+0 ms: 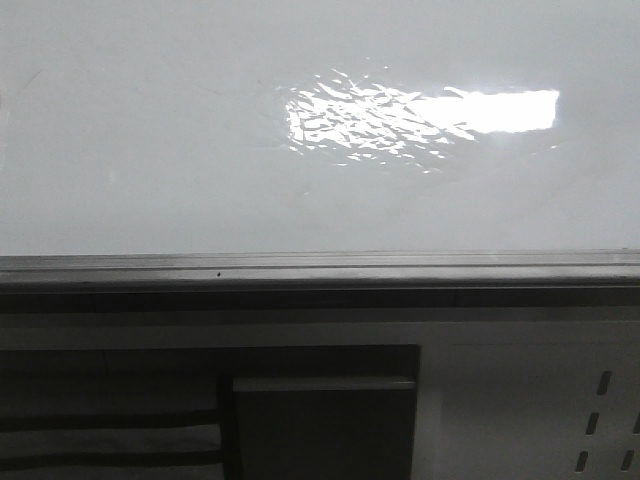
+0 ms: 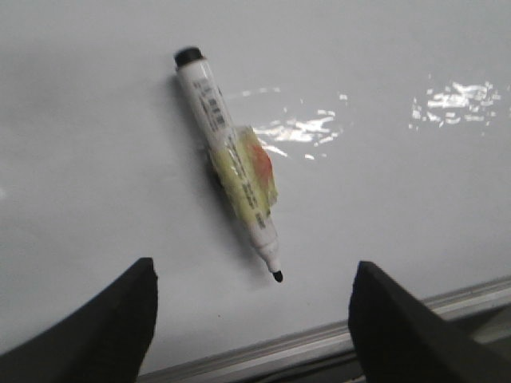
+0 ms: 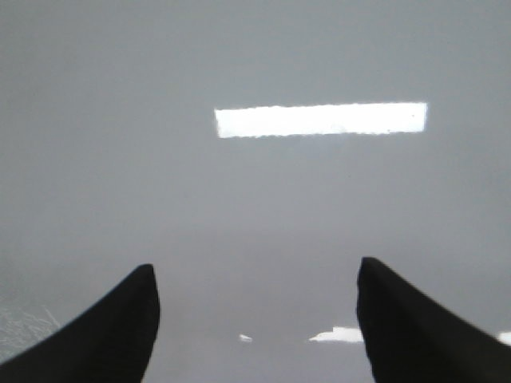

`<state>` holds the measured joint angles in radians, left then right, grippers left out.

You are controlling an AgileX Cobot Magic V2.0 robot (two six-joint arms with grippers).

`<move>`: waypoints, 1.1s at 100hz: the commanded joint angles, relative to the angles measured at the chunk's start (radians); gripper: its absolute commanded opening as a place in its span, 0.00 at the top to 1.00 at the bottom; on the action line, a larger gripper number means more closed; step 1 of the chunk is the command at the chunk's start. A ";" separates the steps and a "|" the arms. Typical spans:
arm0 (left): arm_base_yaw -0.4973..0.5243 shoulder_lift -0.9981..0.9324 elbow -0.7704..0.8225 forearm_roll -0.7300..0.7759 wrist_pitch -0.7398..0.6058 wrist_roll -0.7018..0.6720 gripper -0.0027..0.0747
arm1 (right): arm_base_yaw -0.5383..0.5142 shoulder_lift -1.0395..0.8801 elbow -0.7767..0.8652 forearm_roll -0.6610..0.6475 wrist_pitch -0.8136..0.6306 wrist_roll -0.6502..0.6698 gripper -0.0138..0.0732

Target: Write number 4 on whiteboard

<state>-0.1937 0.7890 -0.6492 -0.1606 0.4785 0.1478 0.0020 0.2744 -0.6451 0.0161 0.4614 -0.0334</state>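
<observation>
1. The board fills the upper front view, glossy and unmarked; no number 4 shows on it in any view, so I judge the writing not yet begun.
2. A marker lies flat against the board in the left wrist view, uncapped, with its black tip toward the board's rail and its dark butt end away from it. A yellow-orange pad sits around its middle, probably a grip aid or a mount that keeps it on the board for pickup; which of these, I cannot tell.
3. The left hand is spread wide and holds nothing. Its fingers flank the marker's tip end without touching it, and the marker's body lies just beyond the hand, farther from the rail.
4. The right hand is likewise wide open and empty, facing bare board with a glare bar on it. No marker shows there.
5. The left hand seems placed for the pickup, being the one lined up with the marker.
</observation>
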 commanded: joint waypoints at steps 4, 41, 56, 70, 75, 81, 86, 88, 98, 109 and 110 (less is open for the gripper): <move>-0.027 0.103 -0.024 -0.026 -0.120 0.002 0.37 | -0.006 0.020 -0.024 0.002 -0.083 0.000 0.30; -0.028 0.332 -0.024 -0.131 -0.321 0.000 0.37 | -0.006 0.020 -0.024 0.002 -0.084 0.000 0.30; -0.028 0.364 -0.024 -0.137 -0.348 0.000 0.38 | -0.006 0.020 -0.024 0.002 -0.084 0.000 0.30; -0.028 0.390 -0.024 -0.137 -0.377 0.000 0.45 | -0.006 0.020 -0.024 0.002 -0.084 0.000 0.30; -0.028 0.391 -0.024 -0.137 -0.377 0.000 0.49 | -0.006 0.020 -0.024 0.002 -0.084 0.000 0.30; -0.028 0.389 -0.024 -0.137 -0.377 0.000 0.57 | -0.006 0.020 -0.024 0.002 -0.084 0.000 0.30; -0.028 0.389 -0.028 -0.137 -0.377 0.000 0.65 | -0.006 0.020 -0.024 0.002 -0.084 0.000 0.30; -0.028 0.389 -0.029 -0.137 -0.377 0.000 0.69 | -0.006 0.020 -0.024 0.002 -0.084 0.000 0.30; -0.028 0.389 -0.033 -0.137 -0.378 0.000 0.84 | -0.006 0.020 -0.024 0.002 -0.084 0.000 0.30; -0.028 0.389 -0.035 -0.136 -0.374 0.000 0.97 | -0.006 0.020 -0.024 0.002 -0.080 0.000 0.30; -0.028 0.387 -0.034 -0.136 -0.372 0.000 0.98 | -0.006 0.020 -0.024 0.002 -0.080 0.000 0.30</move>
<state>-0.2141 1.1800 -0.6507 -0.2850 0.1784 0.1478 0.0020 0.2744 -0.6432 0.0161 0.4614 -0.0334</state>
